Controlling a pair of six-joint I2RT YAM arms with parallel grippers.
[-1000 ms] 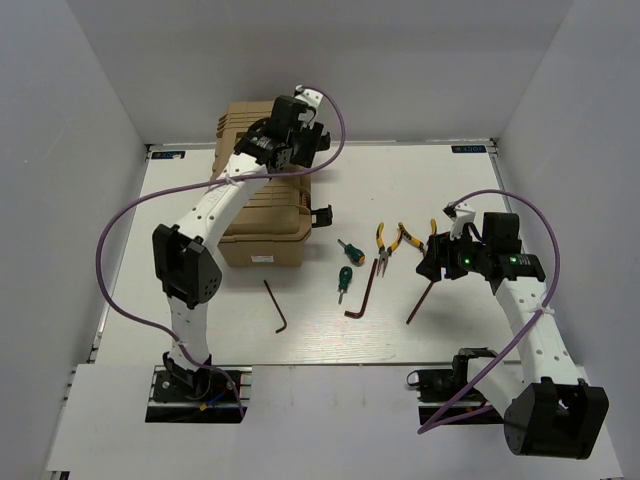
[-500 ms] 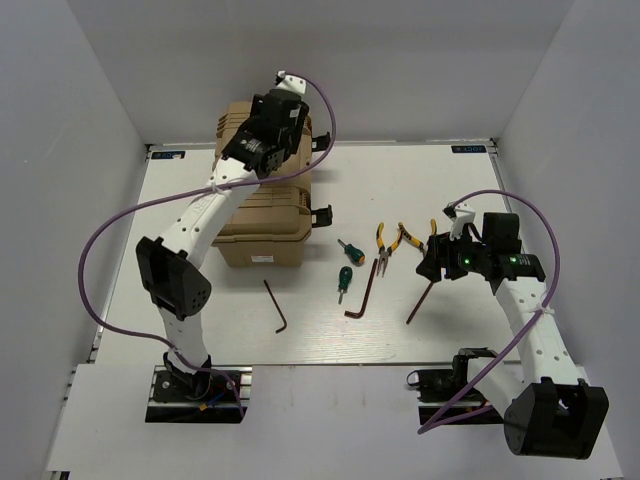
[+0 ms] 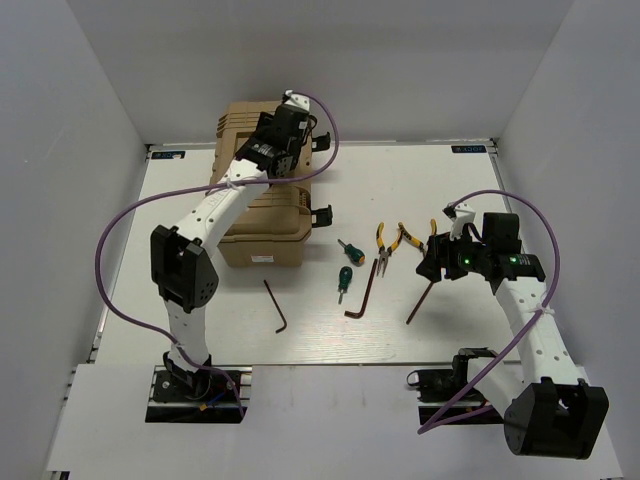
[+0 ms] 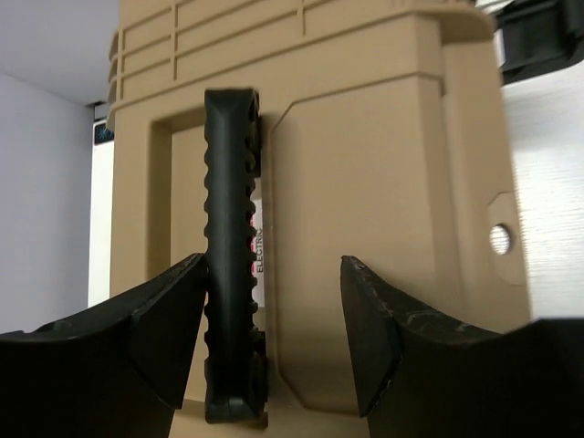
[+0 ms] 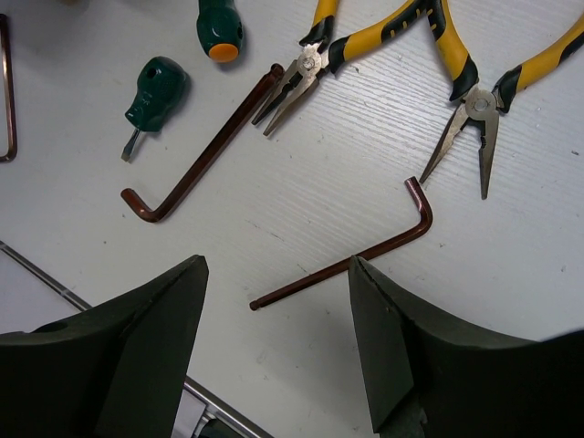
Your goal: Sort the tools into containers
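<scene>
The tan toolbox (image 3: 262, 215) stands shut at the back left. My left gripper (image 3: 283, 140) hovers open over its lid. In the left wrist view the black top handle (image 4: 232, 255) lies between the jaws, close to the left finger (image 4: 164, 319), on the toolbox (image 4: 383, 182). My right gripper (image 3: 440, 262) is open and empty above a hex key (image 5: 356, 260). Two green screwdrivers (image 3: 346, 247) (image 3: 343, 280), two yellow-handled pliers (image 3: 382, 245) (image 3: 408, 238) and hex keys (image 3: 277, 305) (image 3: 362, 293) (image 3: 420, 298) lie on the table.
A black side latch (image 3: 322, 214) sticks out of the toolbox toward the tools. White walls close in the table on the left, back and right. The right wrist view shows the table's metal front rail (image 5: 55, 274).
My left wrist swung left over the toolbox lid, then back a little to the right and turned above the handle. The right arm and the tools have not moved.
</scene>
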